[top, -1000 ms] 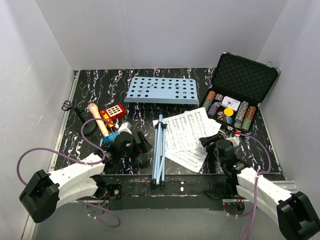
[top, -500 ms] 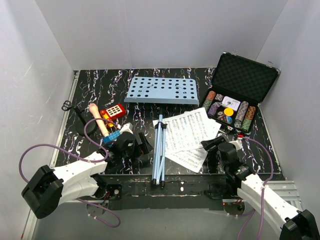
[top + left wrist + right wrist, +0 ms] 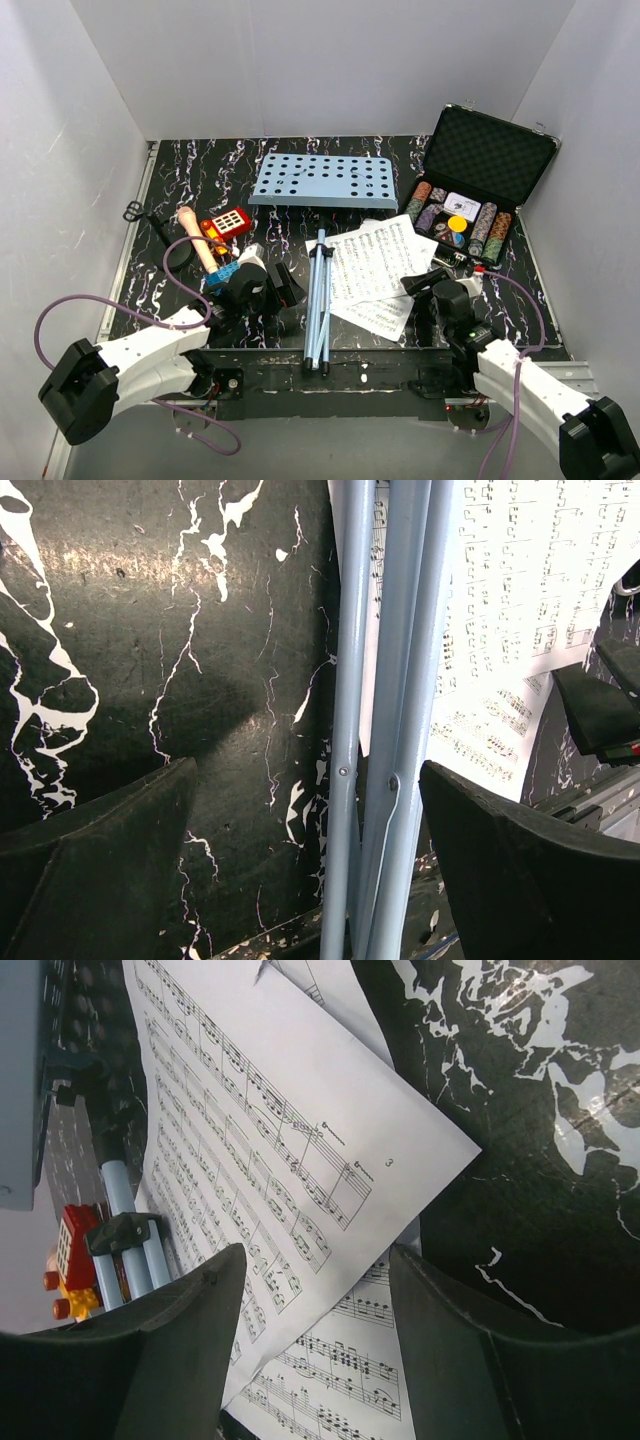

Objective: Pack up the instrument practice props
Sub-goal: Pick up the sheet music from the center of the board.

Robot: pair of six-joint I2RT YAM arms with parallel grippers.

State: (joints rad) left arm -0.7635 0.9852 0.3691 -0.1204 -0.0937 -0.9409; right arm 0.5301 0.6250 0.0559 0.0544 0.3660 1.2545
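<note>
The music stand [image 3: 323,181] lies on the table [image 3: 200,175]. Its light-blue plate [image 3: 290,180] with holes is flat near the far side. Its folded legs [image 3: 318,300] stretch from just in front of the plate to the near edge. Whether plate and legs are joined, I cannot tell.

The pages [image 3: 375,265] are spread just right of the legs, overlapping each other, and one edge goes under the legs. The microphone [image 3: 197,240] is at the left side, with its black round base beside a red toy [image 3: 229,222]. The open case [image 3: 470,195] with chips stands at the far right, apart from the pages.

The left gripper [image 3: 285,298] is low over the table, just left of the legs. Its fingers [image 3: 110,860] are spread very wide and hold nothing. In its wrist view the legs [image 3: 390,680] show between the fingers, closer to one of them, and touch neither.

The right gripper [image 3: 425,295] is at the right edge of the pages. Its fingers [image 3: 180,1360] are clearly apart and nothing is between them. Below them the wrist view shows the pages [image 3: 280,1140]. If the tips touch the paper, I cannot tell.
</note>
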